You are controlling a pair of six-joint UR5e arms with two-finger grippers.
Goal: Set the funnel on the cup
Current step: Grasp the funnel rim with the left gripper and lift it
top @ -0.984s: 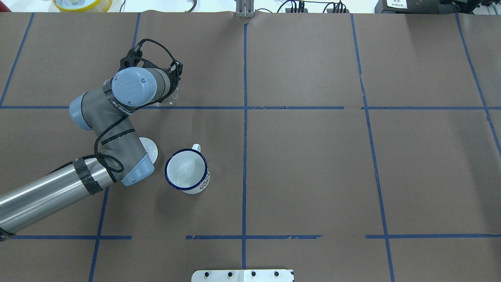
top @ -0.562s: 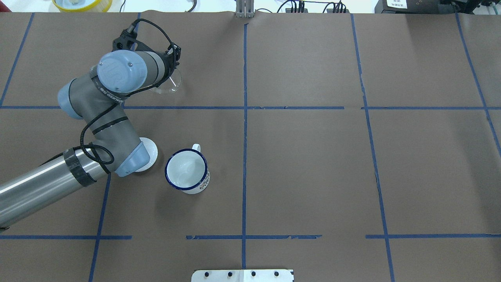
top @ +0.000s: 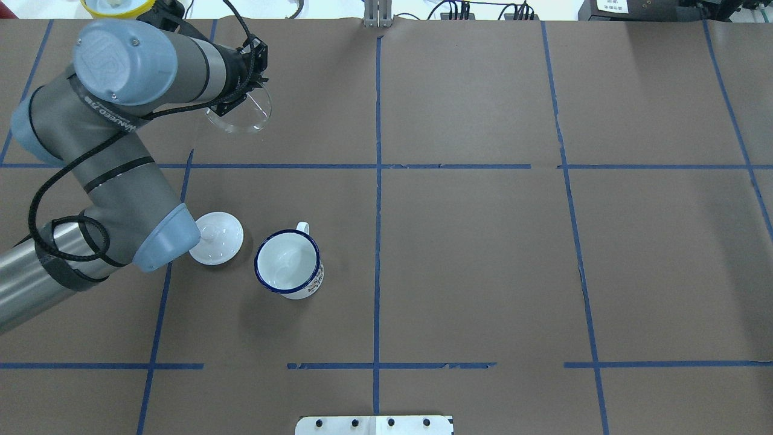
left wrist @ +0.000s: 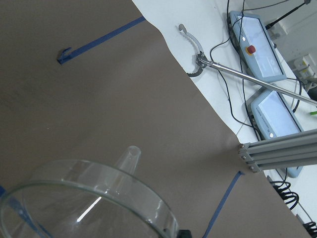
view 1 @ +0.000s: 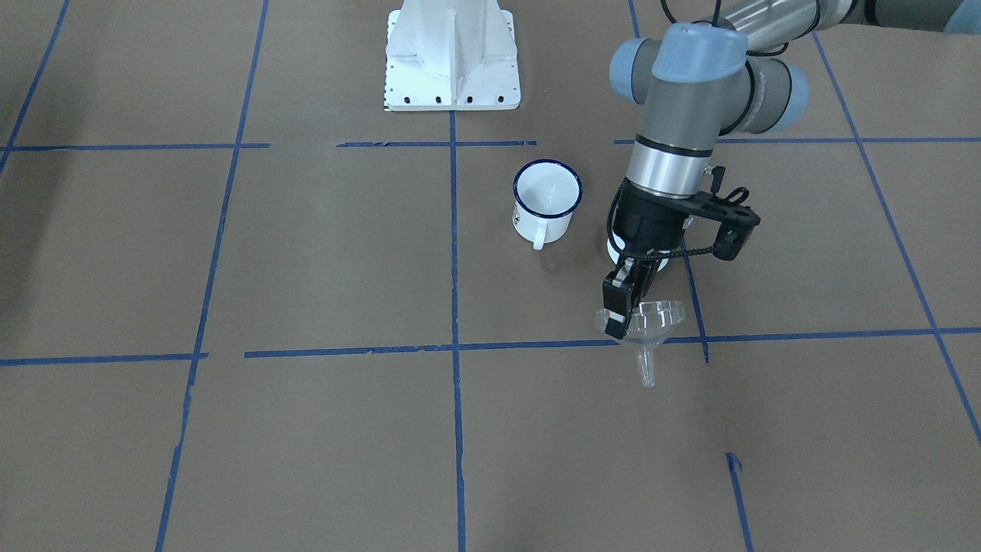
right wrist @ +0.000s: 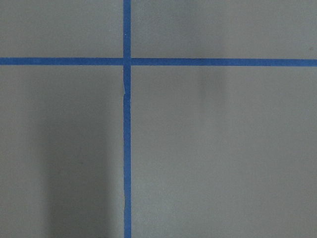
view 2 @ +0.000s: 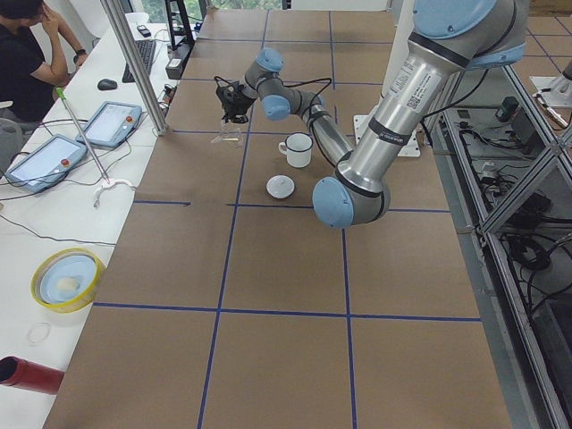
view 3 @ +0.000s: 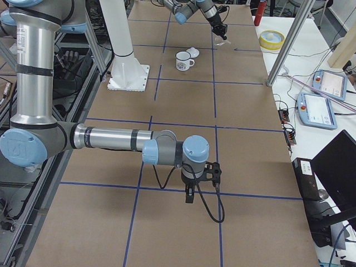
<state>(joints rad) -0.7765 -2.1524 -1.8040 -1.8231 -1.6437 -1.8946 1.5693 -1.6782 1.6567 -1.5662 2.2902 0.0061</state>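
Note:
The clear plastic funnel [view 1: 650, 322] hangs in the air, spout down, held by its rim in my left gripper [view 1: 619, 310], which is shut on it. In the overhead view the funnel [top: 241, 112] is at the far left of the table, under the left gripper [top: 232, 99]. Its rim fills the bottom of the left wrist view [left wrist: 84, 198]. The white mug with a blue rim [top: 287, 263] stands upright and empty nearer my base, also in the front view [view 1: 546, 201]. My right gripper [view 3: 189, 198] hovers low over the table far away; I cannot tell whether it is open.
A round white knobbed lid [top: 217, 238] lies just left of the mug. A yellow bowl [top: 118, 6] sits beyond the table's far edge. The white base plate [view 1: 452, 61] is at the near edge. Blue tape lines cross the brown table cover.
My left arm has risen and carried the funnel up off the table and farther from my base. The lid, half hidden by the arm before, now shows fully. The mug has not moved.

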